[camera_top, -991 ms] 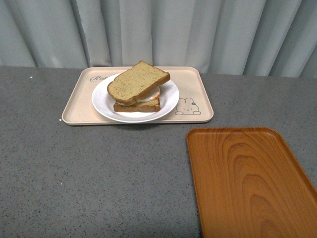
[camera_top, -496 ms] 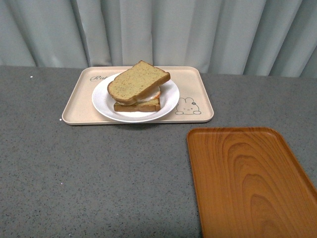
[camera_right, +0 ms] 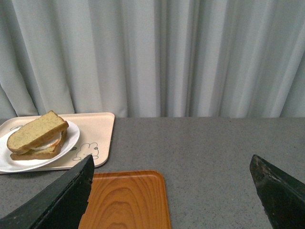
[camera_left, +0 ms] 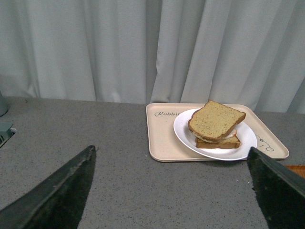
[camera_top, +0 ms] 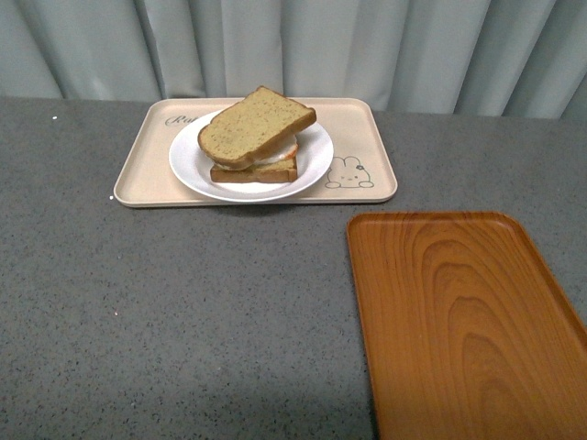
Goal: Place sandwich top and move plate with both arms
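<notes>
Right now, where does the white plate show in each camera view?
Front view: plate at top centre, on the beige rabbit-print tray.
Left wrist view: plate right of centre, on the same tray.
Right wrist view: plate at the left edge.
Shared landmark: the sandwich top lying tilted on the sandwich.

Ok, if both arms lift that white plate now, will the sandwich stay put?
Probably not if tilted. The sandwich top sits askew and slanted on the filling, so it may slide. The plate looks glossy with a shallow rim, likely slippery for fingers and offering little to stop the stack. Keep it level.
</notes>
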